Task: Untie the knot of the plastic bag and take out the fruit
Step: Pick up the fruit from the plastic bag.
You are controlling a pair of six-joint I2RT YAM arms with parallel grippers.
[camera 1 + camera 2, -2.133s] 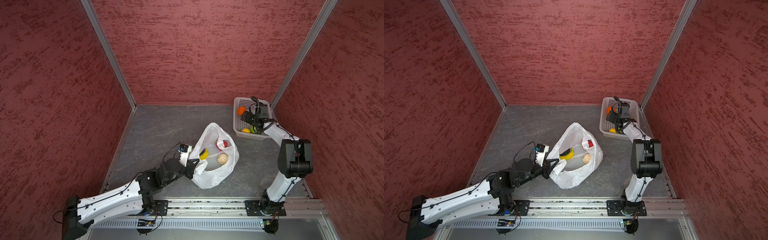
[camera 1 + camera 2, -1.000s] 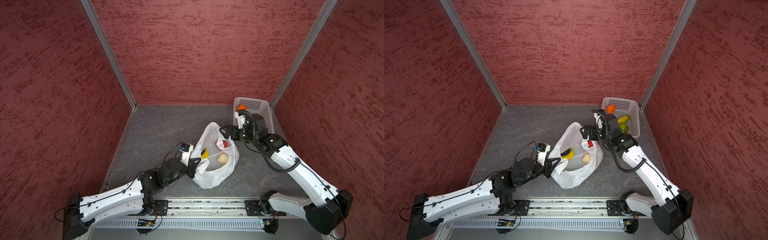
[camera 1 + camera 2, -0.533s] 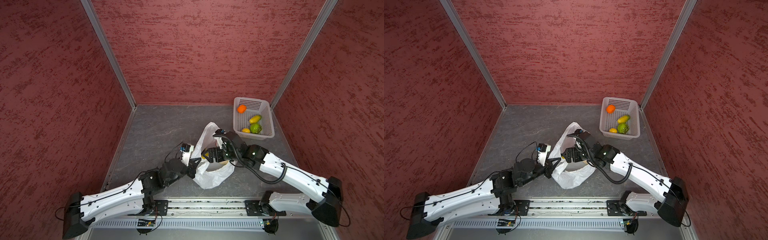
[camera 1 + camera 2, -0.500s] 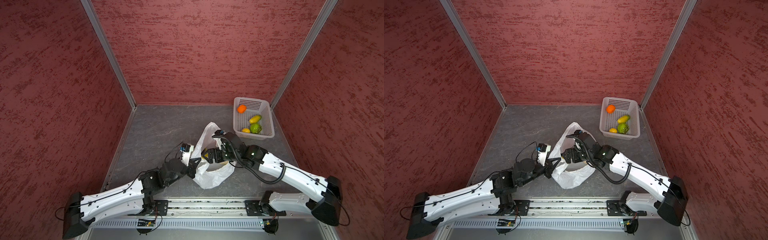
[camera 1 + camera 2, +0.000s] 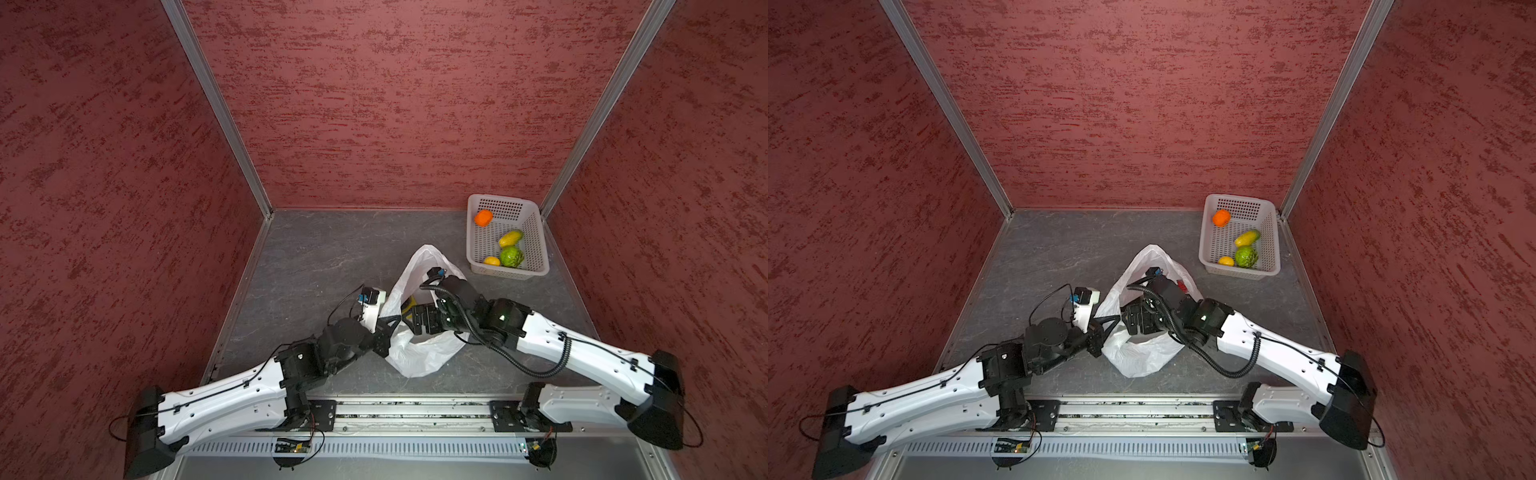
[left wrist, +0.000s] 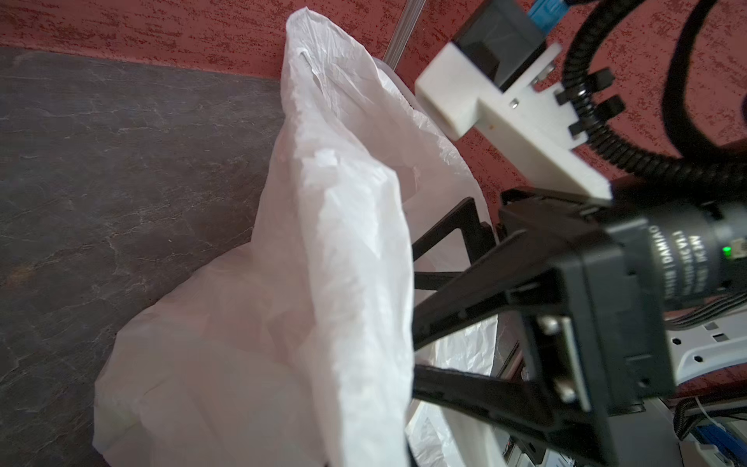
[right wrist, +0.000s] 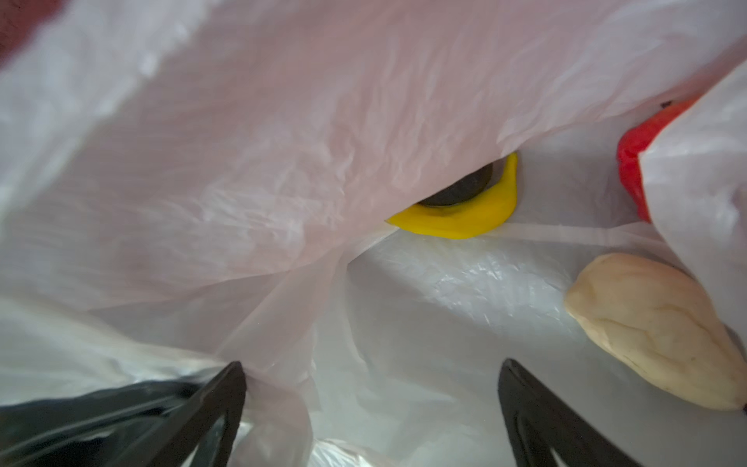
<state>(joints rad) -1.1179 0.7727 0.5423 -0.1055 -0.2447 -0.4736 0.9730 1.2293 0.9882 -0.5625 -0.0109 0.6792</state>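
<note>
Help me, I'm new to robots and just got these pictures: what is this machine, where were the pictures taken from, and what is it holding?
These are two robot arms at a grey table, each ending in a two-fingered gripper. Two pictures look down from overhead; the two close-ups come from cameras on the arms' wrists. The left gripper is shut on the rim of the white plastic bag, holding it open. The right gripper reaches inside, open and empty. Its close-up shows a banana, a red fruit, a beige piece and a black piece in the bag. An orange, mango, bumpy green fruit and lemon lie in the white basket.
</note>
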